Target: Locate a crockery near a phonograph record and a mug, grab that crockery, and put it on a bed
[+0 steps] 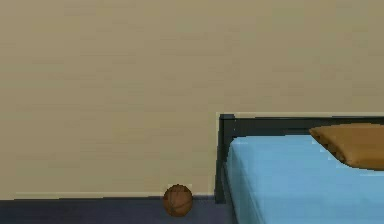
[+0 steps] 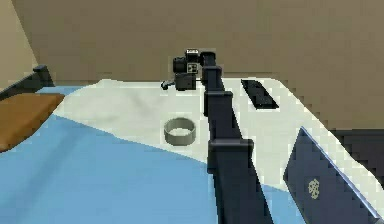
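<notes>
A bed point(image 2: 120, 170) with a light blue sheet and a white cover lies across the arm side view. On it, near the middle, stands a low grey round dish point(image 2: 180, 131), open at the top. My arm's dark bar point(image 2: 222, 120) reaches out over the bed. The gripper point(image 2: 171, 81) at its far end is farther out than the dish, with bare white cover and wall behind its fingers, and it holds nothing. In the forward view the bed point(image 1: 300, 175) sits at the right, with a dark frame and blue sheet.
A brown pillow point(image 2: 18, 118) lies at the bed's left, and the pillow point(image 1: 352, 142) is also in the forward view. A flat black item point(image 2: 259, 93) and a dark laptop point(image 2: 322, 178) lie on the bed's right part. A brown ball point(image 1: 177, 199) rests on the floor by the beige wall.
</notes>
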You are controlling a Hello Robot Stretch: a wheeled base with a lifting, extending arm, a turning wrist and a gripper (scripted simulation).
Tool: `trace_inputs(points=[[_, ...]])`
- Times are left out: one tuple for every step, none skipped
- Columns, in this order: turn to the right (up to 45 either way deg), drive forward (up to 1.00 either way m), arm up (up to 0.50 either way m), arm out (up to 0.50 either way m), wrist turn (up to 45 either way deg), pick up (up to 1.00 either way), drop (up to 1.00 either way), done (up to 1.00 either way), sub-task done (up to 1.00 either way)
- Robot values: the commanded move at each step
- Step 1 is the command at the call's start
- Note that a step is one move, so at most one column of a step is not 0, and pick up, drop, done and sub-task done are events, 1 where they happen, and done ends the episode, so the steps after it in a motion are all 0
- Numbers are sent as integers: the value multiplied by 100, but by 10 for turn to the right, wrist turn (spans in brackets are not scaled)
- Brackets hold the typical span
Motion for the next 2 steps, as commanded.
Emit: trace_inputs(points=[[0, 0, 0, -8, 0, 0, 0, 0, 0], [0, 0, 0, 0, 0, 0, 0, 100, 0]])
